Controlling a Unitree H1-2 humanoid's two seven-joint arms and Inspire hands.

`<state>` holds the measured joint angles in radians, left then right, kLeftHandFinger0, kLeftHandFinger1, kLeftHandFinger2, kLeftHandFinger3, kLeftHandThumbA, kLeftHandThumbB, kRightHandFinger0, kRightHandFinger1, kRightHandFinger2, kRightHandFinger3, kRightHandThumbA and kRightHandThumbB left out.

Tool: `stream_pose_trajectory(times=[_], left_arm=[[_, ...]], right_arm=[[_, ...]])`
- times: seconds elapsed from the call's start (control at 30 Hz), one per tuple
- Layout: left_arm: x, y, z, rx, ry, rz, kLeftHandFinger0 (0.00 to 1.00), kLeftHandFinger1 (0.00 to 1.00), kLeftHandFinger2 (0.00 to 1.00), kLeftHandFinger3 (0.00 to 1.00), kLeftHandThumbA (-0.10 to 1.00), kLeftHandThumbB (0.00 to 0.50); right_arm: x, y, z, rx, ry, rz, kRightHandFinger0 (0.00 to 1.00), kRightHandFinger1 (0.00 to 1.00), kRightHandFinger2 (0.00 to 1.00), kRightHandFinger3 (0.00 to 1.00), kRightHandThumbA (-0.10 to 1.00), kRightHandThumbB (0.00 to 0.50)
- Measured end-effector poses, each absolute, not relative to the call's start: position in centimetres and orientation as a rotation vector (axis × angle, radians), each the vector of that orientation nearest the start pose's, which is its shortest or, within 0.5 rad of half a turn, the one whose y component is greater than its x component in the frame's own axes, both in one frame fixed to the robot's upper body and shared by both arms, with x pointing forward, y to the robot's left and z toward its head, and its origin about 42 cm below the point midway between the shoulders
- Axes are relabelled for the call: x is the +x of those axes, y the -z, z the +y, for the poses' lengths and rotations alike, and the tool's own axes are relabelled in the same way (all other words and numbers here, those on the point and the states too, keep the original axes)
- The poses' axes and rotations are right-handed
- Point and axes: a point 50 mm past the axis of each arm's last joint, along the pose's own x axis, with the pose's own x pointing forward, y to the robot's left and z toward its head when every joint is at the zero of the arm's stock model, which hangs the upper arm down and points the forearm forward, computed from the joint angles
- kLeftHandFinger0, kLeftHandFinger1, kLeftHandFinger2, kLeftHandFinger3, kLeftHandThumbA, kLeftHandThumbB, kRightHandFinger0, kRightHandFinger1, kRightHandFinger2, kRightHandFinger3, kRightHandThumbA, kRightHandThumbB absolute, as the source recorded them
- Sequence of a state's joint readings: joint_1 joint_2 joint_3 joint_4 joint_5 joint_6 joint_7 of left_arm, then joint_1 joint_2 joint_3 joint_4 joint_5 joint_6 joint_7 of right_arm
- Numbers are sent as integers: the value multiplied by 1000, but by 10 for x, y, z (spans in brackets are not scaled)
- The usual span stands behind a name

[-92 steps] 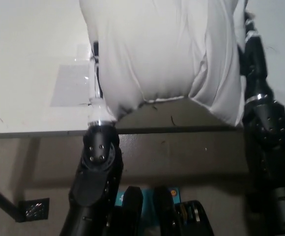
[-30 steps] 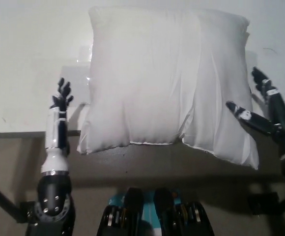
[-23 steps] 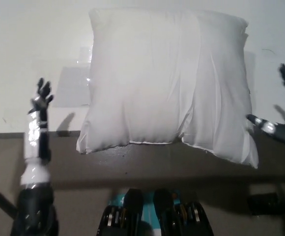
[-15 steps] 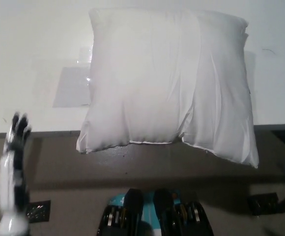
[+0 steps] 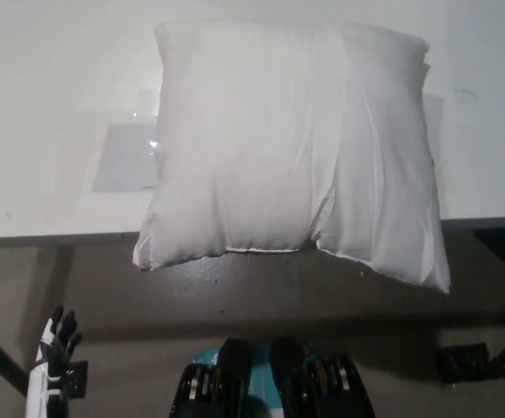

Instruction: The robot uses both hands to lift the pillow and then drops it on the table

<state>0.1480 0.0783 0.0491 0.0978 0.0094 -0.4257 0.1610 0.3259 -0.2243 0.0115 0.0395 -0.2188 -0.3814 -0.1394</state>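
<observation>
A white table (image 5: 52, 131) is seen filling the upper part of the head view, its near edge running across from nine o'clock to three o'clock. A white pillow (image 5: 292, 148) is laid flat on it, just right of centre toward twelve o'clock, with its two near corners carried out past the table's edge. A patch of clear tape or film (image 5: 126, 155) is stuck to the tabletop at ten o'clock, touching the pillow's left side.

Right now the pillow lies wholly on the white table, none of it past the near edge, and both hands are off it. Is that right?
Not quite. In the head view the pillow overhangs the near edge of the table; its lower corners hang past it. Both hands are indeed off it: the left hand shows low at the left, and part of the right hand at the lower right edge.
</observation>
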Motion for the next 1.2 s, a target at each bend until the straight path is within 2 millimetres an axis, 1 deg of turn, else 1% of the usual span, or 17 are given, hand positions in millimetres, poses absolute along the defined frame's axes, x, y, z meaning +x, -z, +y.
stream_pose_trajectory(times=[0.03,0.07,0.1,0.17,0.2,0.23,0.3,0.43,0.47,0.53,0.6,0.63,0.83,1.0,1.03,1.13,1.2], left_arm=[[227,-64,267,85,-225,-196,1000,1000,1000,1000,1000,80],[229,-65,267,84,-226,-197,1000,1000,1000,1000,1000,84],[231,-65,267,83,-226,-200,1000,1000,1000,1000,1000,63],[234,-67,267,83,-224,-208,1000,1000,1000,1000,1000,67],[235,-67,268,83,-224,-210,1000,1000,1000,1000,1000,36],[234,-67,268,83,-225,-209,1000,1000,1000,1000,1000,35],[234,-67,269,84,-225,-207,1000,1000,1000,1000,1000,55],[234,-66,269,86,-224,-204,1000,1000,1000,1000,1000,39],[234,-66,269,86,-223,-203,1000,1000,1000,1000,1000,36],[234,-66,269,86,-221,-203,1000,1000,1000,1000,1000,26],[234,-66,269,86,-219,-203,1000,1000,1000,1000,1000,34],[234,-66,269,87,-219,-203,1000,1000,1000,1000,1000,52],[234,-66,270,87,-220,-202,1000,1000,1000,1000,1000,76],[234,-65,270,87,-219,-201,1000,1000,1000,1000,1000,78],[233,-65,270,87,-219,-201,1000,1000,1000,1000,1000,61],[234,-65,270,88,-216,-201,1000,1000,1000,1000,1000,55],[234,-65,270,88,-215,-201,1000,1000,1000,1000,1000,50]], right_arm=[[163,-49,-300,-431,61,-44,1000,1000,1000,1000,1000,142],[165,-50,-301,-435,63,-51,1000,1000,1000,1000,1000,141],[168,-50,-302,-437,64,-55,1000,1000,1000,1000,1000,133],[172,-50,-303,-440,69,-63,1000,1000,1000,1000,1000,131],[173,-50,-303,-440,70,-67,1000,1000,1000,1000,1000,141],[174,-50,-303,-440,69,-70,1000,1000,1000,1000,1000,142],[174,-49,-304,-441,69,-72,1000,1000,1000,1000,1000,145],[173,-48,-304,-442,68,-72,1000,1000,1000,1000,1000,154],[172,-48,-304,-444,67,-72,1000,1000,1000,1000,1000,134],[173,-48,-305,-446,65,-73,1000,1000,1000,1000,1000,136],[173,-48,-305,-449,61,-71,1000,1000,1000,1000,1000,139],[173,-47,-305,-451,60,-71,1000,1000,1000,1000,1000,141],[173,-47,-306,-459,55,-72,1000,1000,1000,1000,1000,132],[172,-48,-305,-466,51,-74,1000,1000,1000,1000,1000,125],[172,-47,-305,-466,50,-74,1000,1000,1000,1000,1000,140],[172,-47,-305,-467,49,-74,1000,1000,1000,1000,1000,138],[172,-47,-305,-467,49,-74,1000,1000,1000,1000,1000,124]])
